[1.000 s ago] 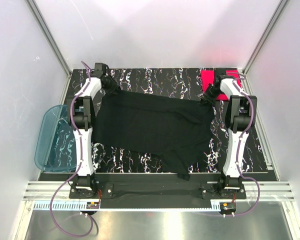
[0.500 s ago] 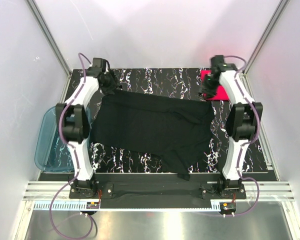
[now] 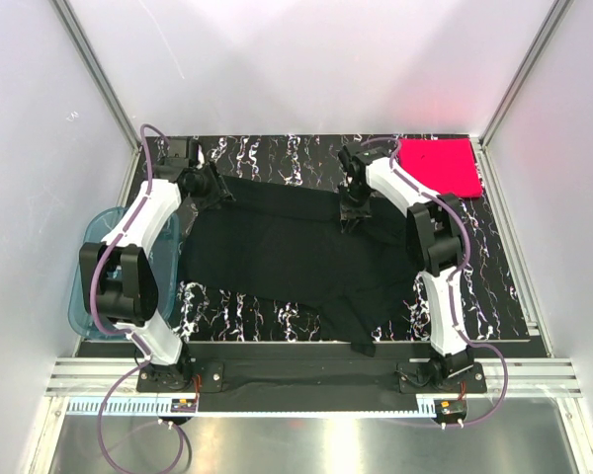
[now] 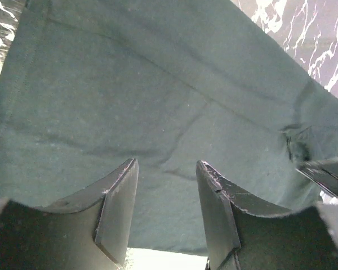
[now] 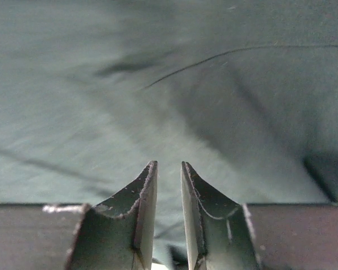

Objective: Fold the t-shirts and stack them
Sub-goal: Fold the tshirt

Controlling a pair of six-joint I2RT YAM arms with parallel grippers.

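Marble tabletop (image 3: 277, 153) w/ black shirt (image 3: 296, 252); L end effector (image 4: 166, 166) spread, R end effector (image 5: 169, 166) can't tell

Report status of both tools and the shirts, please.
Left tool open over black shirt, far-left corner. Right tool nearly shut over its far edge, grip unclear. Pink shirt folded, far right. Nothing blocking.
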